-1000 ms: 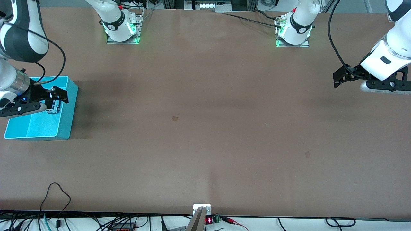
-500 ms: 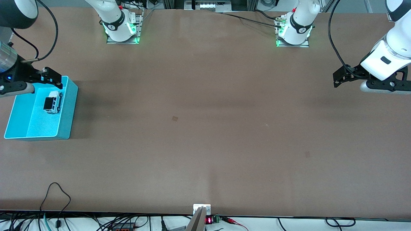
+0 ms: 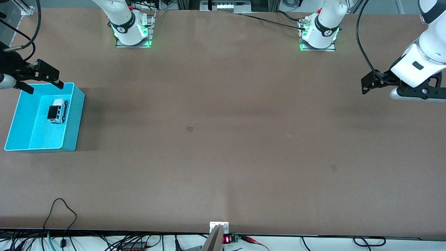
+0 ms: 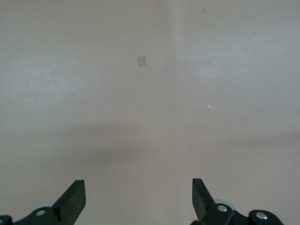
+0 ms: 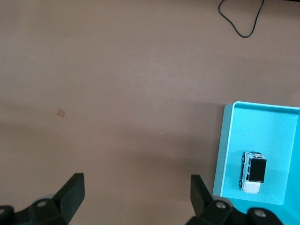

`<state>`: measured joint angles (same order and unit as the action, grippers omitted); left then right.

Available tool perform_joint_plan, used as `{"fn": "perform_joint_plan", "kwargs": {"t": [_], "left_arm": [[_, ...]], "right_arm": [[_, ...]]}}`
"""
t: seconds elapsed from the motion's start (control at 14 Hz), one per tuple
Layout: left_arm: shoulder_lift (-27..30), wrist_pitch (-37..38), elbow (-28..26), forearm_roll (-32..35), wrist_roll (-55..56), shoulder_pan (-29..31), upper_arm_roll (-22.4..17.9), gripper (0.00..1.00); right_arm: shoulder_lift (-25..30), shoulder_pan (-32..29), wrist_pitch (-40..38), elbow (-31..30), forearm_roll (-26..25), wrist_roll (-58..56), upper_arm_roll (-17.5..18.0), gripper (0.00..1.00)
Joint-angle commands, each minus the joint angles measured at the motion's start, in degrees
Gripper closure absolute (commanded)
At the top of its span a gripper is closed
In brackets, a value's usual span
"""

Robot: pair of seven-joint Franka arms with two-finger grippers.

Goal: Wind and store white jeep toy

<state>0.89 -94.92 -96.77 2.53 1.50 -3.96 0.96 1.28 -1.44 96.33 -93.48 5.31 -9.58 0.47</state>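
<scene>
The white jeep toy with its black roof panel stands on its wheels inside the cyan bin, at the right arm's end of the table. It also shows in the right wrist view, inside the bin. My right gripper is open and empty, up in the air over the bin's rim on the robots' side; its jaws stand wide apart in the right wrist view. My left gripper is open and empty and waits over bare table at the left arm's end.
A black cable loop lies at the table edge nearest the front camera, toward the right arm's end. Small tan marks dot the brown tabletop. The arm bases stand along the edge farthest from the front camera.
My right gripper let go of the jeep, which now rests in the bin, and rose and drew back toward the robots' edge. The left arm has not moved.
</scene>
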Motion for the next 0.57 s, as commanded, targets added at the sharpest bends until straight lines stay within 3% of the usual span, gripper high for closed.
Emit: {"fn": "perform_joint_plan", "kwargs": {"t": [0.0, 0.14, 0.5], "left_arm": [[-0.1, 1.2, 1.2, -0.4, -0.2, 0.1, -0.3, 0.00], [-0.1, 1.2, 1.2, -0.4, -0.2, 0.3, -0.3, 0.00], [-0.1, 1.3, 1.2, -0.4, -0.2, 0.3, -0.3, 0.00]], "right_arm": [[-0.8, 0.4, -1.2, 2.2, -1.2, 0.4, -0.2, 0.00], [-0.9, 1.8, -1.2, 2.7, -5.7, 1.0, 0.8, 0.00], [-1.3, 1.8, -2.0, 3.9, -5.7, 3.9, 0.6, 0.00]]}}
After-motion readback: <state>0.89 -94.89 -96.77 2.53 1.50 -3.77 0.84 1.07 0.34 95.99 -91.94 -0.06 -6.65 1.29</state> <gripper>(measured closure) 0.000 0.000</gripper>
